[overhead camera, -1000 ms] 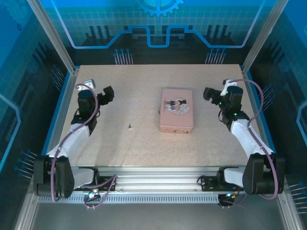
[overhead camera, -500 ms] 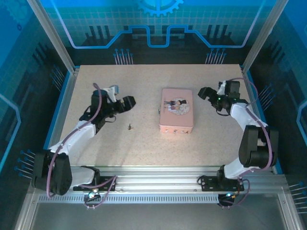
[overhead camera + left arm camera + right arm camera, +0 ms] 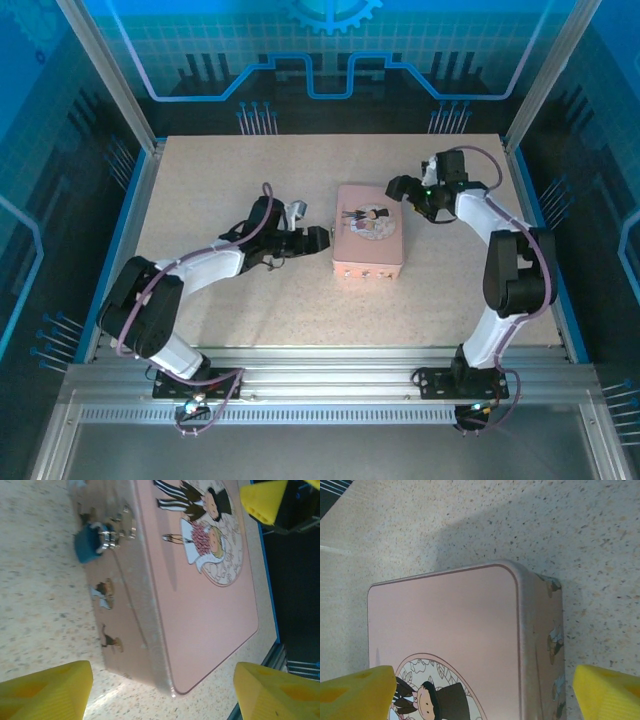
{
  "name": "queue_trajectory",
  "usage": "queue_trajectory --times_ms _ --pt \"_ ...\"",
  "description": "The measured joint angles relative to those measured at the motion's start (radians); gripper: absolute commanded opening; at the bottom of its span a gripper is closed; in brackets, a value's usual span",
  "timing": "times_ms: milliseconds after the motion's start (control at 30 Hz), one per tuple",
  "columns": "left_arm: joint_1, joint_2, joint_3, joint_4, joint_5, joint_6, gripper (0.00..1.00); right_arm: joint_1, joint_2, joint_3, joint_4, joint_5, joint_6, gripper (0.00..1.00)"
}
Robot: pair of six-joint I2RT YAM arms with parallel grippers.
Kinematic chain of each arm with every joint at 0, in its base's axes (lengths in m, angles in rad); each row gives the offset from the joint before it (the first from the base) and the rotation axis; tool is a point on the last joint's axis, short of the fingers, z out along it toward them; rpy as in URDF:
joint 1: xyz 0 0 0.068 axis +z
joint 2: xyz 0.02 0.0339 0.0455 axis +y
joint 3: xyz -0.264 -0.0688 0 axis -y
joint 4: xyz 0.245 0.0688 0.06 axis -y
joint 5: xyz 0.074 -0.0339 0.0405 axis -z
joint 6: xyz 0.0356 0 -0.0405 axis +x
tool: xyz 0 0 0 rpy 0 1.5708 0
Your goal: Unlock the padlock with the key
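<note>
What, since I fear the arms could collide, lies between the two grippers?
The pink box lies between the left gripper and the right gripper, plain in the top external view; its lid spans that stretch.

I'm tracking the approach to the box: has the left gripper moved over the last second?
Yes. The left gripper has swung rightward, from well left of the pink box to just beside its left side; the box has stayed put.

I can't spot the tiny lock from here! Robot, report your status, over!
Left pincer open beside pink box. Right pincer open over its far corner. Padlock at box's side, untouched. Nothing in the way.
</note>
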State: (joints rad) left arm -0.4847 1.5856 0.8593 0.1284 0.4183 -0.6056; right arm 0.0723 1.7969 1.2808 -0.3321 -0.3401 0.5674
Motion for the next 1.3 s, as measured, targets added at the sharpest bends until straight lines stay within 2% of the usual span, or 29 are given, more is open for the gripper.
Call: queue_trajectory --times_ms 400,667,833,933,1133,1300 --pt "-0.085 0.072 0.018 0.038 0.006 -0.037 0.69 0.087 0.126 0.159 -0.092 0.023 -0.018 0.87" --pt "-0.13 0.096 0.026 0.042 0.016 -0.075 0.69 0.165 0.211 0.296 -0.132 0.083 -0.056 0.87" --pt "-0.179 0.121 0.05 0.051 0.033 -0.104 0.69 0.207 0.244 0.37 -0.158 0.1 -0.079 0.91" --pt "-0.196 0.12 0.047 0.072 0.028 -0.119 0.73 0.221 0.243 0.377 -0.182 0.104 -0.082 0.95" --pt "-0.179 0.002 -0.019 0.053 -0.048 -0.117 0.75 0.215 0.193 0.361 -0.25 0.135 -0.083 0.97" --pt "-0.15 -0.15 -0.037 -0.017 -0.101 -0.084 0.79 0.186 0.066 0.3 -0.262 0.169 -0.08 0.97"
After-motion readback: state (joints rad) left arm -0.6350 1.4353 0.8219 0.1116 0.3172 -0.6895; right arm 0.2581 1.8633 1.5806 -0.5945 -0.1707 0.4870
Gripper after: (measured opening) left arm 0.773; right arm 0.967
